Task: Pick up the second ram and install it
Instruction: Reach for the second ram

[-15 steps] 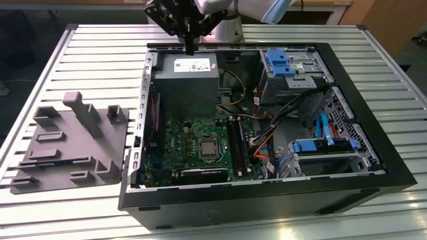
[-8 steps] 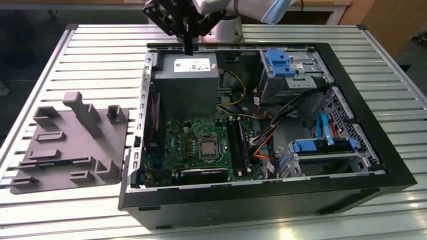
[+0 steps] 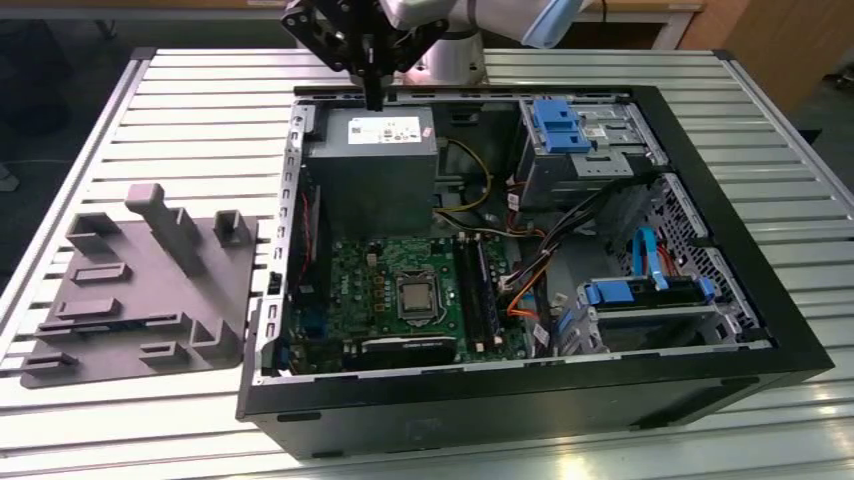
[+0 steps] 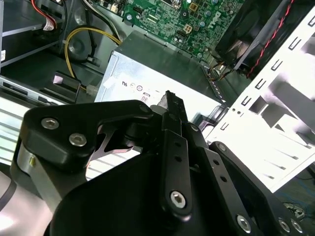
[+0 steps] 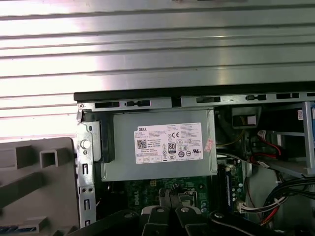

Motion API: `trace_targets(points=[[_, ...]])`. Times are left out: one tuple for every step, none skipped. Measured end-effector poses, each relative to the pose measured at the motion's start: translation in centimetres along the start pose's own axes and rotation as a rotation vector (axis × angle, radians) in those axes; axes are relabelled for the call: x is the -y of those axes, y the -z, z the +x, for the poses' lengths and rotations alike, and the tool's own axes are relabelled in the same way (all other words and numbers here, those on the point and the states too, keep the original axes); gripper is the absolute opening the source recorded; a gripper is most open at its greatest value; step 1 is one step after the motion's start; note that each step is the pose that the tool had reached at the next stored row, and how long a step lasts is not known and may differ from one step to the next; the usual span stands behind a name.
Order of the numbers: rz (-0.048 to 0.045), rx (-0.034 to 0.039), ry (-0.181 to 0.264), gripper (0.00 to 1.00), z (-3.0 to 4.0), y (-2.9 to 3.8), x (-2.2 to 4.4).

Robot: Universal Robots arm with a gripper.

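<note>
Black gripper (image 3: 375,100) hangs over the back edge of the open computer case (image 3: 534,405), fingertips pressed together with nothing between them, just above the case's grey power supply (image 3: 370,165). A grey tray (image 3: 134,290) lies on the table (image 3: 200,100) beside the case. Where the second ram lies I cannot tell.

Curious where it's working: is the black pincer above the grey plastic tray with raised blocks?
No, the pincer hangs over the grey metal box inside the open black computer case.

Ribbed table (image 3: 200,110) gleams, bare metal; grey tray (image 3: 134,300) matt plastic; power supply (image 3: 374,170) dull metal, paper label (image 5: 169,143).
</note>
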State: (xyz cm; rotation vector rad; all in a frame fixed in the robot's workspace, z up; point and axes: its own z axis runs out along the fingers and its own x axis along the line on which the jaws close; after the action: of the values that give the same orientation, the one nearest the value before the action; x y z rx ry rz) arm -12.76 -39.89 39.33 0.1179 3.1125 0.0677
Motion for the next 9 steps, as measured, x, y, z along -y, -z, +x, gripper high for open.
trace_targets(points=[[0.0,0.0,0.0,0.11,0.04,0.0,0.0],[0.0,0.0,0.0,0.11,0.09,0.0,0.01],[0.0,0.0,0.0,0.11,0.13,0.0,0.01],[0.0,0.0,0.0,0.11,0.18,0.0,0.01],[0.0,0.0,0.0,0.11,0.23,0.01,0.02],[0.0,0.0,0.0,0.11,0.28,0.01,0.02],[-0.0001,0.0,0.0,0.11,0.33,0.01,0.03],[0.0,0.0,0.0,0.11,0.38,0.01,0.03],[0.0,0.0,0.0,0.11,0.43,0.01,0.03]])
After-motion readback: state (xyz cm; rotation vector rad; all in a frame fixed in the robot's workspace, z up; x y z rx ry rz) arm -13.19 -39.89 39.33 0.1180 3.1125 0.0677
